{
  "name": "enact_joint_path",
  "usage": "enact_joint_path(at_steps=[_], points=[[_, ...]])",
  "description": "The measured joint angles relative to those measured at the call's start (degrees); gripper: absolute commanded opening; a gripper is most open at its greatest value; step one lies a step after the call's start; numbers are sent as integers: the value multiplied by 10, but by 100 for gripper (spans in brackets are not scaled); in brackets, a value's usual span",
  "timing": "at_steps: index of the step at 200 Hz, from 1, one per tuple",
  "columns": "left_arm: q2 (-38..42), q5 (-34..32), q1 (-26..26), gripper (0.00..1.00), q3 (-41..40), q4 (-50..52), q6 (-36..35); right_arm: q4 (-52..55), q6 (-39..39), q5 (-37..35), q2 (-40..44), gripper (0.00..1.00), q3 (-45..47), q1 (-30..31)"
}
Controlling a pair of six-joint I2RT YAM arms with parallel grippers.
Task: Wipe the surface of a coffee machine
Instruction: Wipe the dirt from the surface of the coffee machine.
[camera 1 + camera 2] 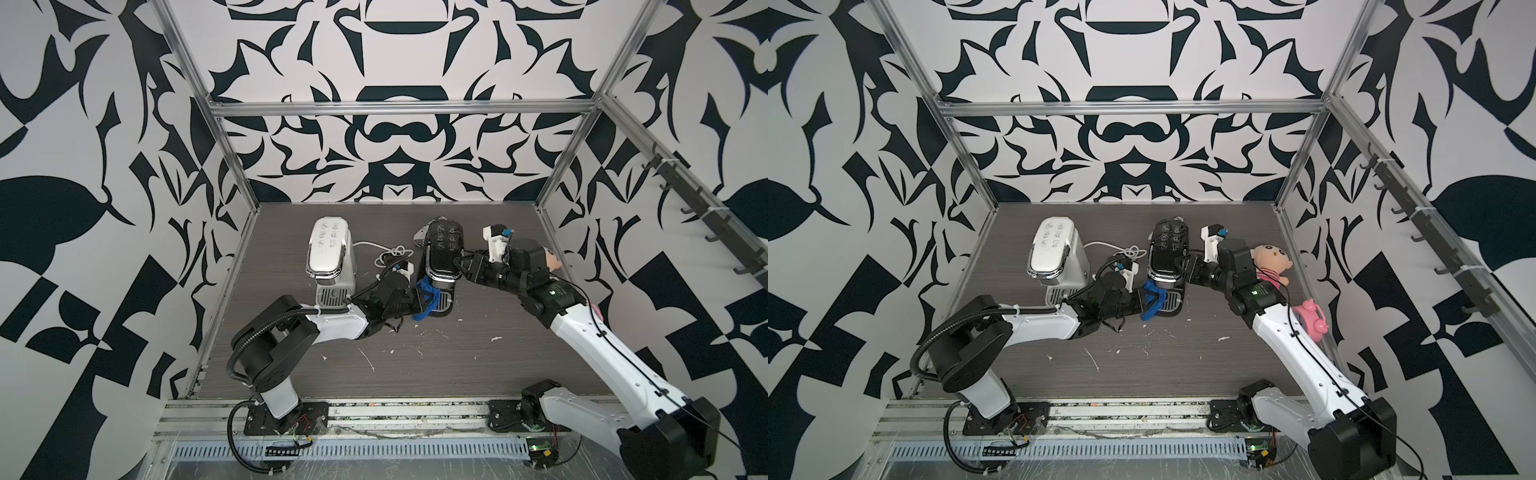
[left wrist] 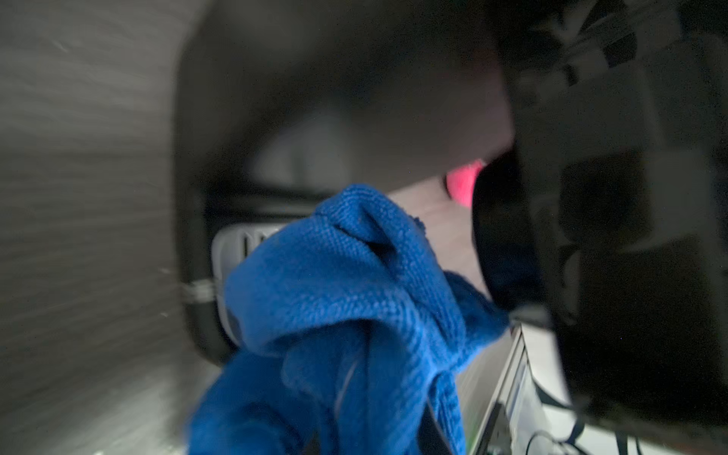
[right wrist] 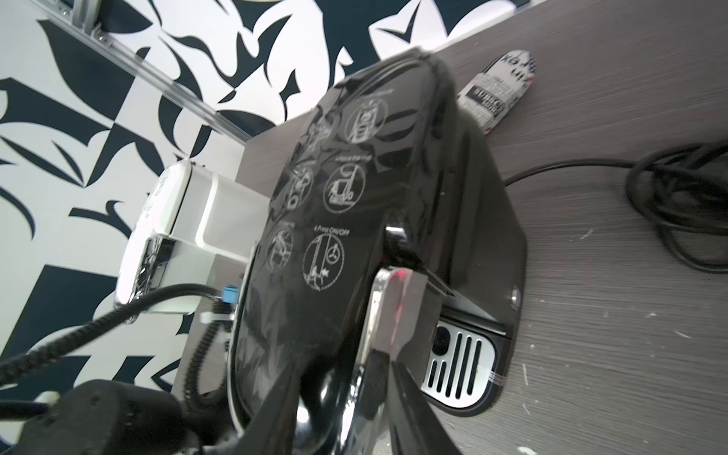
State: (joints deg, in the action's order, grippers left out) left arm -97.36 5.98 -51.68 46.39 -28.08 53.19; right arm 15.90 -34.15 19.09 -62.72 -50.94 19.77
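Top views. In both top views the black coffee machine [image 1: 442, 253] [image 1: 1167, 253] stands upright on the grey table [image 1: 415, 365], towards the back and right of a white coffee machine [image 1: 330, 249]. A white cable [image 1: 386, 251] lies between the two. The left gripper [image 1: 419, 301] is closed on a bunched blue cloth [image 1: 426, 297], which sits against the lower front of the black machine, over the edge of its drip tray. The right gripper [image 1: 459, 266] meets the right flank of the machine's head. In a top view, a plush doll [image 1: 1268, 259] and a pink toy [image 1: 1310, 318] lie by the right wall, beside the right arm.

Left wrist view (blurred). The blue cloth [image 2: 338, 295] fills the foreground, folded over itself. Behind it are the dark body of the black machine [image 2: 315, 98] and part of the grey drip tray [image 2: 232, 252]. The gripper's fingers cannot be made out here.

Right wrist view. The head of the black machine [image 3: 335, 236], printed with white pictograms, sits between the right gripper's [image 3: 338, 394] fingers, which clamp its chrome-trimmed near end. The slotted drip tray [image 3: 457, 366] shows below the head. A black cable [image 3: 677, 197] is coiled on the table, and a printed sachet [image 3: 500, 90] lies behind the machine.
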Motion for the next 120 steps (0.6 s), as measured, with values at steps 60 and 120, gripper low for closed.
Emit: enact_joint_path(at_steps=[60,120], points=[[10,-18,-1,0,5,-12,-65,-5,0,4,-4,39,0,1],[48,-90,-1,0,-37,-20,-111,3,11,2,-6,39,-5,2]])
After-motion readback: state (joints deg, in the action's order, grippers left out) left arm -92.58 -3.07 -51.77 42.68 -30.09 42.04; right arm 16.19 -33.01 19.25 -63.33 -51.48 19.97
